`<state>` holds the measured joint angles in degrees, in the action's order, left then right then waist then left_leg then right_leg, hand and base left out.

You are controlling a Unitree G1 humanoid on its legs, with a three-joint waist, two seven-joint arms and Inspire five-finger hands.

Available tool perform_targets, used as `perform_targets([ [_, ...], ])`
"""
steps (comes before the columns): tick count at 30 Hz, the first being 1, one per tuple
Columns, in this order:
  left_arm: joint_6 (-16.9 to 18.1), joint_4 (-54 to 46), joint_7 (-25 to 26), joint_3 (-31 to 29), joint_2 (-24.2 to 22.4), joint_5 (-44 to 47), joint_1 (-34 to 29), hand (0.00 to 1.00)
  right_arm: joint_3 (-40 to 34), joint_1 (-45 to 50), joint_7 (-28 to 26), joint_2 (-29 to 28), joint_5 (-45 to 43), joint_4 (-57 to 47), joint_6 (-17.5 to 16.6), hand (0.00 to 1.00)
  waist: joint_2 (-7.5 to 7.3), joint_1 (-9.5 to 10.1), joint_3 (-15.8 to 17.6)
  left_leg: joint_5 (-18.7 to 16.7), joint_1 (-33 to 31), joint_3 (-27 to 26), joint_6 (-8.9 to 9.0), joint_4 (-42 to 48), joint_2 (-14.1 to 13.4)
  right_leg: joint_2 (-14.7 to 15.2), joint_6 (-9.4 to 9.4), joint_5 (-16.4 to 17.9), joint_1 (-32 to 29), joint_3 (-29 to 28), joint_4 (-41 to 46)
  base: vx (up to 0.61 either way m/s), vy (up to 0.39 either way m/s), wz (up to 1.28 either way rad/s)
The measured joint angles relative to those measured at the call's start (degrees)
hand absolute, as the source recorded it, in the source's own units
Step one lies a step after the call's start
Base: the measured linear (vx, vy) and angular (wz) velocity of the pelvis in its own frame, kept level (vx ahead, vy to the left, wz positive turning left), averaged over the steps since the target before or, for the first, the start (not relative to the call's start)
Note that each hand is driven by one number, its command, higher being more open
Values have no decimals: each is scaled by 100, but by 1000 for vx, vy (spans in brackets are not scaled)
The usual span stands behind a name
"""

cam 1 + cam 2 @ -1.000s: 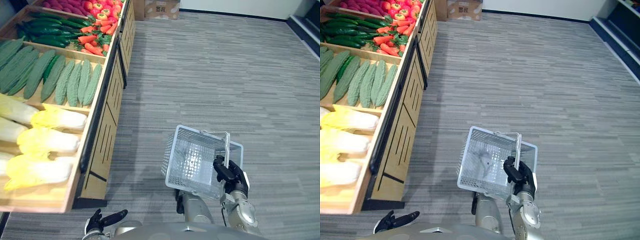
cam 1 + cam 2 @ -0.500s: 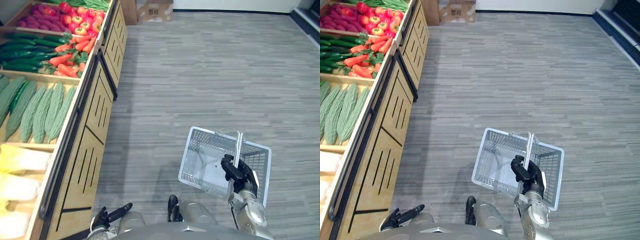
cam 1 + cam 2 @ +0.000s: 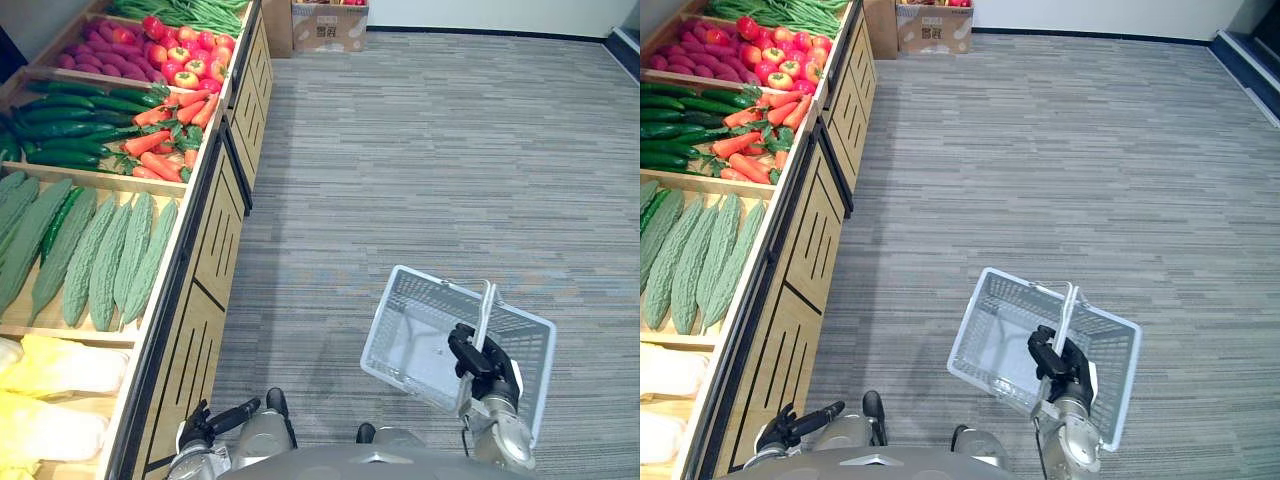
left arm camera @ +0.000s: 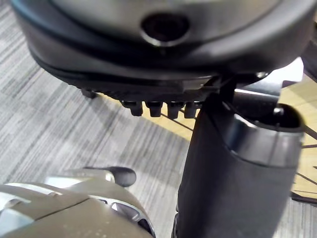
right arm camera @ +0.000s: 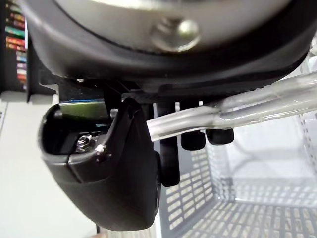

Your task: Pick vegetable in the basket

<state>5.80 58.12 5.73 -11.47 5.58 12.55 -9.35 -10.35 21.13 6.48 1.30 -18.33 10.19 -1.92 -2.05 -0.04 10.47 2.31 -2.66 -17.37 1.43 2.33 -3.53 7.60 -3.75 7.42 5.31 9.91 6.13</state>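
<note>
White plastic mesh basket (image 3: 388,320) hangs by its clear, tube-like handle (image 3: 484,303) from the right hand (image 3: 478,362), low on the robot's right above the grey striped carpet (image 3: 420,150). In the right wrist view the dark fingers (image 5: 168,158) hook over that handle with the thumb alongside, so the hand is closed firmly around it. The basket's floor is bare, with no vegetable in it. The left hand (image 3: 207,428) shows at the lower left, near the front of the long wooden display stand (image 3: 215,230). Its fingers are loosely extended and hold nothing.

What has changed over the last second is mainly the outlook. The whole picture has shifted, so the head camera has moved and the produce has not. The yellow-white cabbages (image 3: 60,370), which took up much of the left side, now sit in the lower left corner. The bumpy pale-green bitter gourds (image 3: 110,250) lie in the middle of the stand. Beyond them are dark green cucumbers (image 3: 60,125), orange carrots (image 3: 170,125) and red round tomatoes (image 3: 195,65). The basket is in the same grip as before, and just as empty.

For the task, this reads as the approach along the stand, and picking has not begun. Every vegetable still lies in its crate, well apart from the basket. The free left hand, on the stand's side, looks the likelier one to reach.
</note>
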Motion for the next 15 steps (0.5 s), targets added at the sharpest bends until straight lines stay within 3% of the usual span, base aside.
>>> perform_targets([
  [5, 9, 44, -14, 114, 46, -185, -16, 100, 196, -12, -91, -68, 0, 19, -1, 0, -15, 28, -70, 76, 357, -160, -88, -457, 202, 123, -123, -74, 68, -152, -44, 58, 96, -16],
  [15, 25, 34, -44, 193, 127, -146, -12, 100, 470, -236, -91, -108, 6, 288, 1, 0, -63, 199, -80, 245, 276, -84, -145, -713, 325, 201, -226, -55, -92, -69, -120, -25, 35, 4],
])
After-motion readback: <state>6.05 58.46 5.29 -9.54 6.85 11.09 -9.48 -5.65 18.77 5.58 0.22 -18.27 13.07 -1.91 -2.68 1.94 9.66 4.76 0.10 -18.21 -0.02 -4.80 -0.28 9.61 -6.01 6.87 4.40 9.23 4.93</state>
